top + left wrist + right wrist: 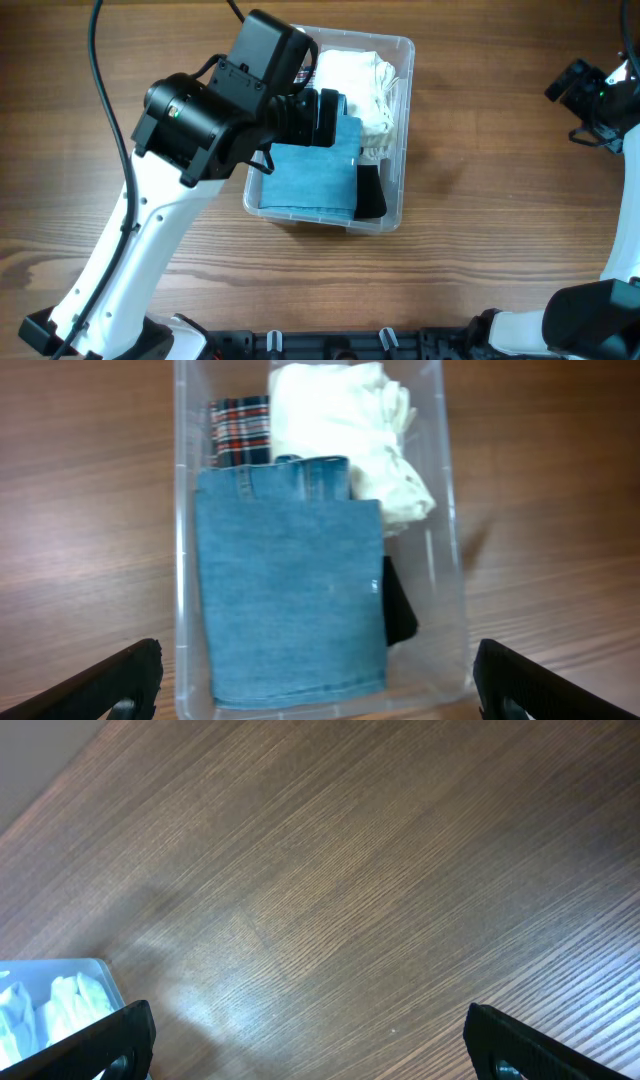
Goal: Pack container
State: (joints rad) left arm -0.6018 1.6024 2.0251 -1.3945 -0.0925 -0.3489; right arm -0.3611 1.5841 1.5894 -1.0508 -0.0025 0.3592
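Note:
The clear plastic container (403,130) stands mid-table. It holds folded blue jeans (305,180), a white garment (355,80), a black item (369,192) and a plaid cloth (240,430). My left gripper (315,680) hovers above the container's middle, open and empty; the jeans (285,590) lie flat below it. In the overhead view my left arm covers the container's left part. My right gripper (310,1040) is open and empty over bare table at the far right (598,100); the container's corner (105,972) shows at its lower left.
Wooden table (500,220) all round the container. A black cable (105,90) runs across the table's left side. The arm bases stand at the front edge (330,345).

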